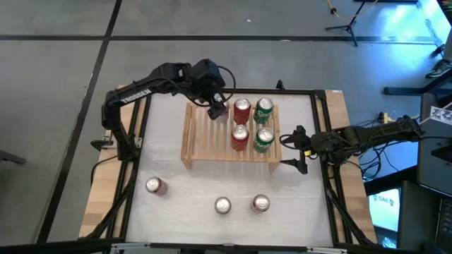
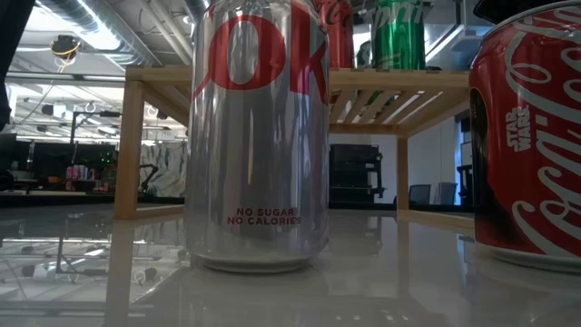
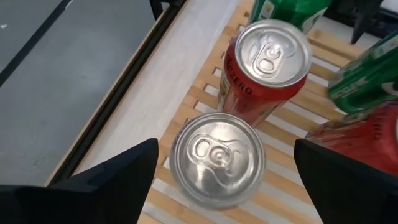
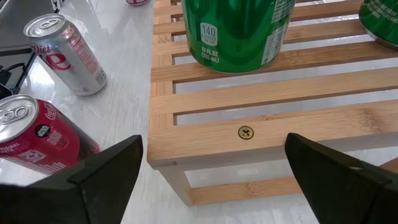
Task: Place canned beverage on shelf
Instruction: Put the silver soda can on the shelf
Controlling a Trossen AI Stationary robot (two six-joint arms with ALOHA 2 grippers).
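The left gripper [image 3: 217, 180] has its fingers [image 3: 118, 174] spread wide either side of a silver-topped can [image 3: 217, 158] standing upright on the shelf [image 1: 205, 130], not clamping it. Four more cans [image 1: 253, 123], two red and two green, stand upright just beside it. The right gripper [image 1: 295, 149] waits open off the shelf's end. Three cans [image 1: 222, 205] remain on the worktop [image 1: 191, 194].
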